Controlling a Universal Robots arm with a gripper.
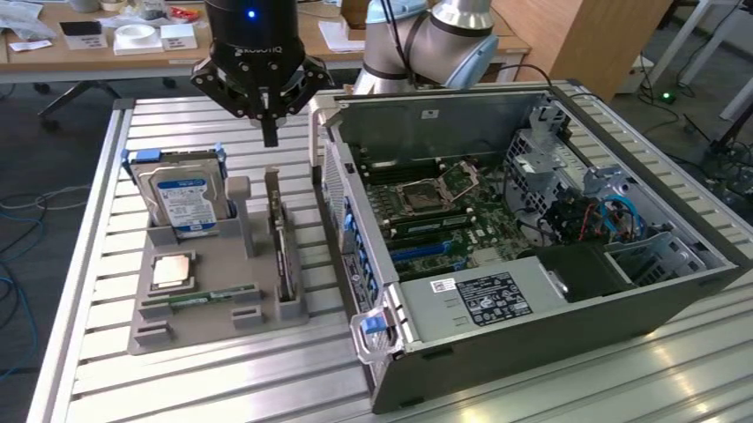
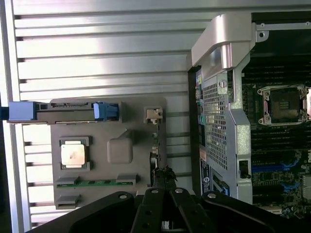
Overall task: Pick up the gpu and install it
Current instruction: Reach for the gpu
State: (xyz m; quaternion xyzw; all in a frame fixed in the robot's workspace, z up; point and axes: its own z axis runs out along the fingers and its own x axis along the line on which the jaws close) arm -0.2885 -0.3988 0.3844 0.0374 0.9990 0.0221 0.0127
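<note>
The gripper, clenched and empty, hangs over the gpu at the tray edge; nothing is picked up yet

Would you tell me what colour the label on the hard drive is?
Blue and white; the hard drive's label shows best in the exterior view.

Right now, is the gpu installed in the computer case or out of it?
Out. The gpu stands on its edge in the grey holder, beside the open computer case.
</note>
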